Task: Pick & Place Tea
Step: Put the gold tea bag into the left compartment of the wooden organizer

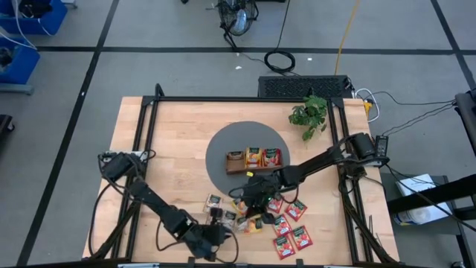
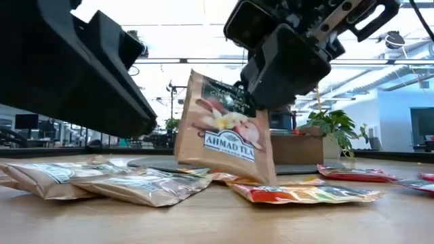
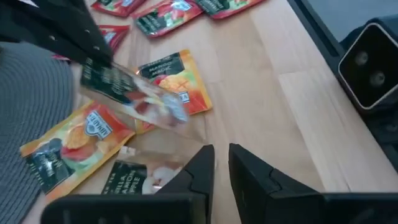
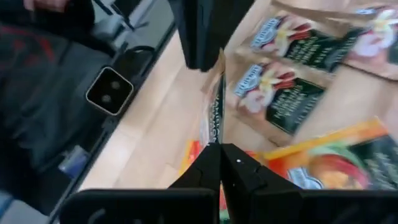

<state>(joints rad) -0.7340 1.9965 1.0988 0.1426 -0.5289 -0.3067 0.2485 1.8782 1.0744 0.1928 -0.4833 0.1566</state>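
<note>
Right gripper (image 2: 261, 108) held a cream, green-printed tea sachet (image 2: 224, 129)
Sachet hung centre-frame above the wooden tabletop (image 2: 217, 217); left gripper (image 3: 221, 163) narrow, empty

Seen from above, the right hand (image 1: 256, 195) and its arm cover part of the tea sachets (image 1: 286, 223) lying below the wooden tray (image 1: 253, 160), so their number cannot be told. The lifted cream sachet (image 2: 227, 129) is smeared in the left wrist view, its print unreadable there. In the low view, the left arm (image 2: 68, 64) is cut off by the frame's edge, and the tray behind the lifted sachet is mostly hidden.
</note>
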